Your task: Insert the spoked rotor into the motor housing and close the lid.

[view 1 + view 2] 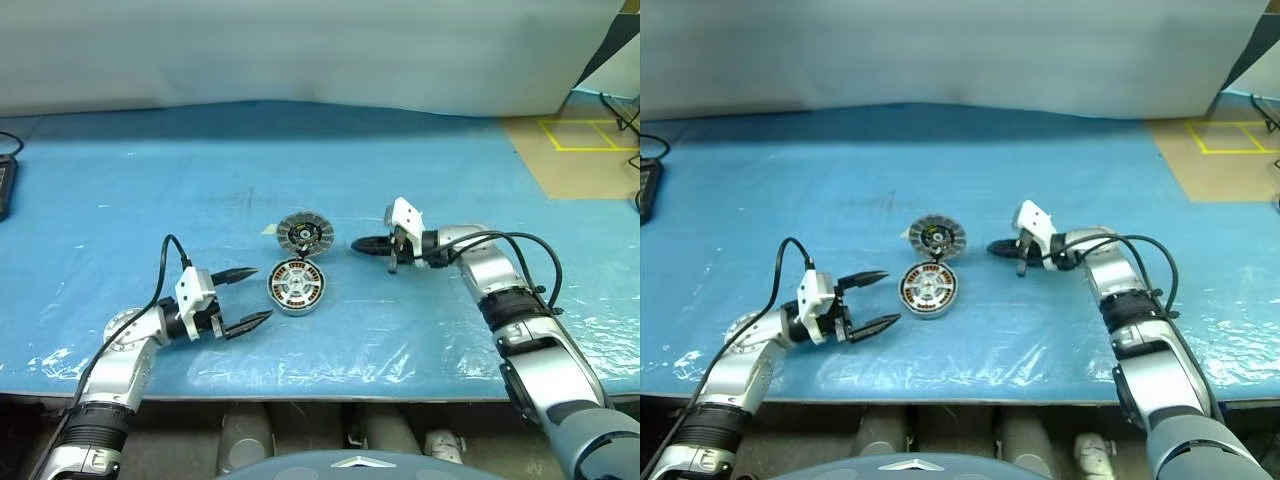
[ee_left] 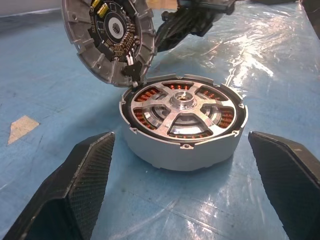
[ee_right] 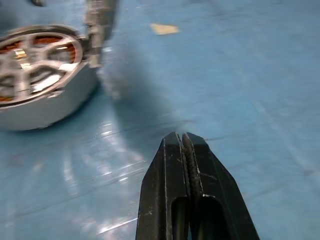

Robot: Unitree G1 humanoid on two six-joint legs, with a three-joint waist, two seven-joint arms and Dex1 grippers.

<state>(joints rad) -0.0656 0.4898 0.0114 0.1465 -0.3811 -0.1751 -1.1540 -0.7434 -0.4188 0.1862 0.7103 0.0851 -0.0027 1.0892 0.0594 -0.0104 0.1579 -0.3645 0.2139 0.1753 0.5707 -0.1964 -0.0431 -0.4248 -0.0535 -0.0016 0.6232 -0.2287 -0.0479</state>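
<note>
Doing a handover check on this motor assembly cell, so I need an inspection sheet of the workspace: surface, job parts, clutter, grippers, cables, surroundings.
Surface: blue plastic sheet over the table, wrinkled and glossy at the near edge.
Job's things: spoked rotor sits inside the motor housing, copper windings visible between the spokes; lid is open, tilted up at the housing's far edge.
Clutter: small tan scrap on the sheet near the housing.
Grippers: left gripper open, beside the housing, apart from it; right gripper shut, empty, beside the lid.
Cables: black cable looping over the right arm.
Surroundings: brown floor with yellow tape to the right.
</note>
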